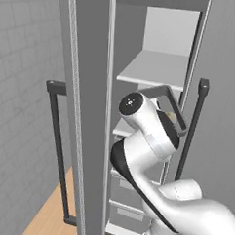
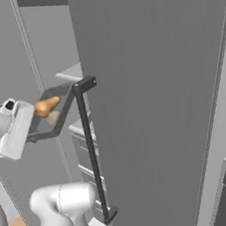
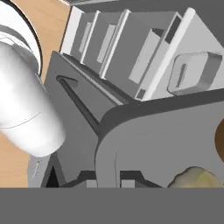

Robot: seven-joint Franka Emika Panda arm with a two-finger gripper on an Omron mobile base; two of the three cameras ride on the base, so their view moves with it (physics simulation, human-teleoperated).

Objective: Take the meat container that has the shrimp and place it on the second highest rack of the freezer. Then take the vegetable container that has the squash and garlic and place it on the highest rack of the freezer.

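Freezer: tall grey cabinet, doors open; dark bar handles on both doors.

Vegetable container: grey tray, squash and pale garlic inside. We log it held up at the arm's end in front of the open freezer, about level w/ the upper shelves, not resting on any.

Highest rack: flat white shelf, just above the container in left base view.

Meat container: grey tray on a white shelf inside, above the drawers.

Gripper: fingers clenched on the tray's rim.
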